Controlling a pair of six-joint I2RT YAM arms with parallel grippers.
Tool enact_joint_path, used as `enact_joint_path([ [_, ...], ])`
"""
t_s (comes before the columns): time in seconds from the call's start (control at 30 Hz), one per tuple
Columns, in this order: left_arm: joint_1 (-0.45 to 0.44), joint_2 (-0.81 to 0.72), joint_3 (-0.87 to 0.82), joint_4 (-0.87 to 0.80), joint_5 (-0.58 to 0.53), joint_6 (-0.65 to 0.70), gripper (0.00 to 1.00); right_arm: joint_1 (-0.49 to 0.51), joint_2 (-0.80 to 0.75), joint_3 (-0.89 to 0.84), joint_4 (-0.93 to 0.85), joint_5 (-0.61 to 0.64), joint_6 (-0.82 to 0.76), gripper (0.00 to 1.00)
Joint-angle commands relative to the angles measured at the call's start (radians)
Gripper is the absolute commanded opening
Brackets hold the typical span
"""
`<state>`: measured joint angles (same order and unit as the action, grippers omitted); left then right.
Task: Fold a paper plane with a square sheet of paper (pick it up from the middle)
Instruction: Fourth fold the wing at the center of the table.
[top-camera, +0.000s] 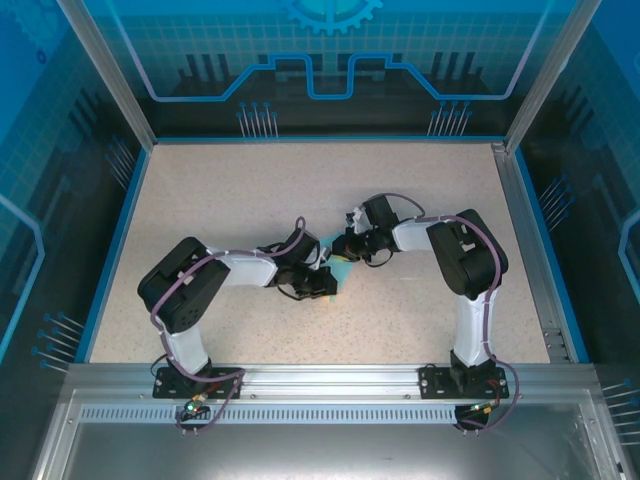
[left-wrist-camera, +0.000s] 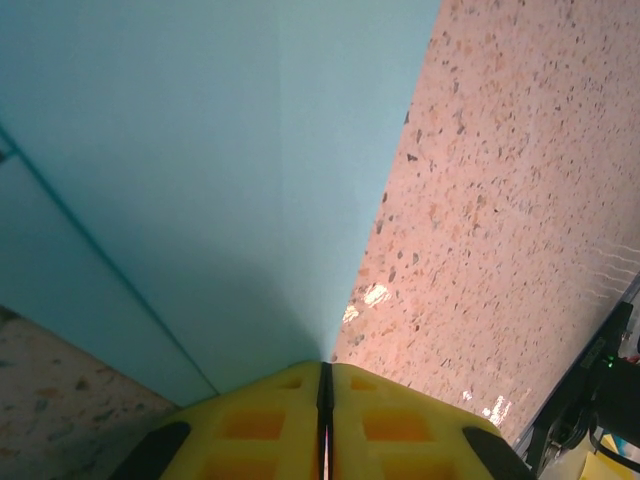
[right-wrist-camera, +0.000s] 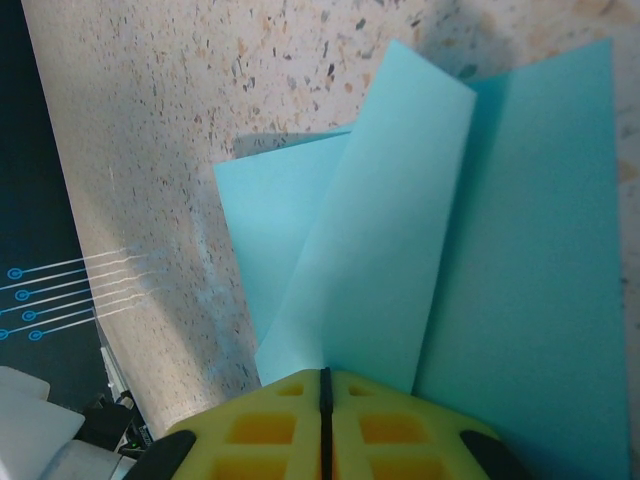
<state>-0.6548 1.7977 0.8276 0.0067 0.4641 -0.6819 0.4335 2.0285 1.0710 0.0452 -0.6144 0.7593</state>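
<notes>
The left jaws and right jaws close on the square sheet of paper (right-wrist-camera: 520, 250) at frame bottom, likely steadying its fold

A speckled beige tabletop (top-camera: 250, 190) sits inside blue printed wall panels (top-camera: 330, 50) and aluminium framing (top-camera: 330, 380).

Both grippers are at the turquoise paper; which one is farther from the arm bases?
The right gripper: in the top view it meets the turquoise paper from the far side, while the left gripper sits nearer the bases.
</notes>
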Motion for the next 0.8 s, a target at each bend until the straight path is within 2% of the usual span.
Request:
enact_joint_path([
  [0.0, -0.039, 0.004, -0.070, -0.220, 0.072, 0.014, 0.11, -0.001, 0.042, -0.033, -0.062, 0.110, -0.018, 0.09],
  [0.23, -0.044, -0.035, -0.107, -0.168, 0.109, 0.008, 0.12, -0.002, 0.047, -0.037, -0.062, 0.109, -0.022, 0.10],
  [0.43, -0.035, -0.147, -0.121, -0.121, 0.129, 0.013, 0.11, -0.002, 0.042, -0.059, -0.051, 0.106, -0.019, 0.09],
  [0.6, 0.071, -0.258, -0.124, -0.050, 0.061, -0.070, 0.13, 0.000, 0.004, -0.110, -0.001, 0.121, 0.038, 0.10],
  [0.67, 0.118, -0.251, -0.100, -0.049, 0.026, -0.100, 0.14, 0.004, -0.016, -0.144, 0.042, 0.130, 0.083, 0.10],
  [0.77, 0.131, -0.203, -0.035, -0.048, 0.000, -0.117, 0.14, 0.016, -0.050, -0.185, 0.104, 0.158, 0.153, 0.10],
])
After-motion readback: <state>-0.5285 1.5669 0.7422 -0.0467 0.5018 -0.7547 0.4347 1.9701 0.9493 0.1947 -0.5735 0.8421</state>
